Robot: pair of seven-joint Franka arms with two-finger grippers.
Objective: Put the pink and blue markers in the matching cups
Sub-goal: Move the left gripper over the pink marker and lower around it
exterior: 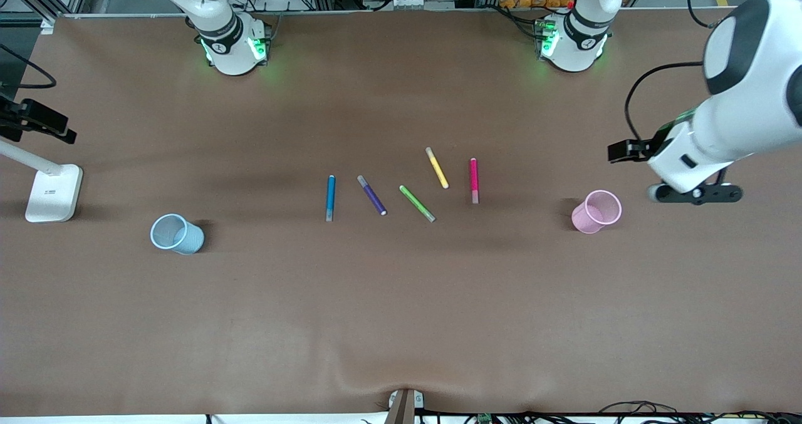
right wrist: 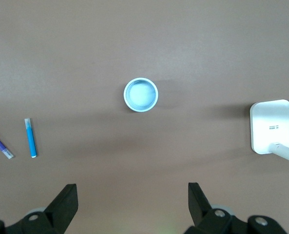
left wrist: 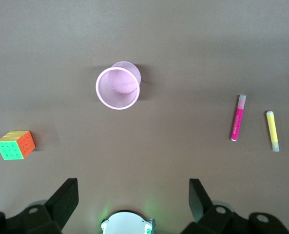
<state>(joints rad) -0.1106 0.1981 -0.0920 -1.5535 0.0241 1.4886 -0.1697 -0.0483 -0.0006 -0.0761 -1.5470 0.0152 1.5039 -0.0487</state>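
The pink marker [exterior: 473, 180] and the blue marker [exterior: 330, 197] lie flat mid-table in a row of markers. The pink cup [exterior: 596, 211] stands upright toward the left arm's end, the blue cup [exterior: 177, 233] toward the right arm's end. My left gripper [exterior: 694, 193] hangs open and empty over the table beside the pink cup; its wrist view [left wrist: 132, 200] shows the pink cup [left wrist: 117, 87] and pink marker [left wrist: 237, 124]. My right gripper [right wrist: 132, 202] is open and empty, at the left edge of the front view; its wrist view shows the blue cup [right wrist: 141, 94] and blue marker [right wrist: 31, 138].
A dark purple marker [exterior: 371, 195], a green marker [exterior: 417, 203] and a yellow marker [exterior: 437, 168] lie between the blue and pink ones. A colourful puzzle cube [left wrist: 15, 144] sits near the pink cup. A white lamp base [exterior: 54, 192] stands at the right arm's end.
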